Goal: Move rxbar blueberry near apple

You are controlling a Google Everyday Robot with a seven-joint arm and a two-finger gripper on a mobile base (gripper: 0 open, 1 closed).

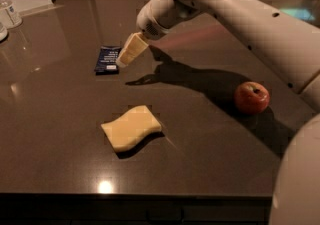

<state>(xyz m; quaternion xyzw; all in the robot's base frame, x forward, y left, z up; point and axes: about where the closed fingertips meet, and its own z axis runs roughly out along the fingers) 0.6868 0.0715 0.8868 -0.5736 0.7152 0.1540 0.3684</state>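
Note:
The rxbar blueberry (106, 59), a flat dark navy bar with a white patch at its near end, lies on the dark table at the left of centre. My gripper (130, 51) hangs just right of the bar and slightly above it, tips pointing down-left, holding nothing. The red apple (252, 97) sits on the table at the right, far from the bar.
A pale yellow wavy sponge (131, 128) lies in front of the bar, toward the near edge. A clear bottle (10, 13) stands at the far left corner. My white arm (235, 14) spans the right side, above the apple. The table's front edge (150, 196) runs along the bottom.

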